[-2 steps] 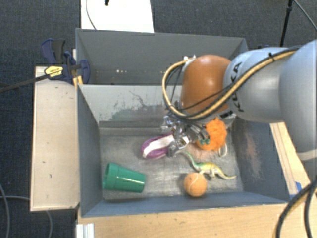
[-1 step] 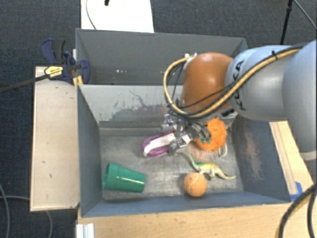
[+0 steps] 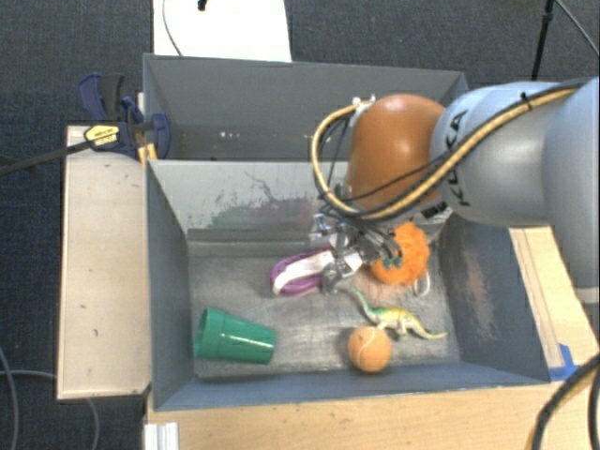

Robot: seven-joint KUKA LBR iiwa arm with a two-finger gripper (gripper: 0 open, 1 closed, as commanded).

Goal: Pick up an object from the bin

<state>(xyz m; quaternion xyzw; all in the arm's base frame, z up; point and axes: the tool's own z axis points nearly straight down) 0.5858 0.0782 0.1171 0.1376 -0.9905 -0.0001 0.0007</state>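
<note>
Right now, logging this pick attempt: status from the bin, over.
End effector low at centre of bin, at purple-and-white piece. Grasp unconfirmed. Orange knobbly toy close beside; green dinosaur nearby.

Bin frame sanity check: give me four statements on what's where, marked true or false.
1. The green cup lies on its side at the bin's front left. True.
2. The orange ball rests against the far wall. False: it sits near the front wall, beside the toy dinosaur.
3. The gripper is at the right end of the purple-and-white object in mid-bin. True.
4. The toy dinosaur lies inside the green cup. False: it lies on the floor, right of centre, apart from the cup.
</note>
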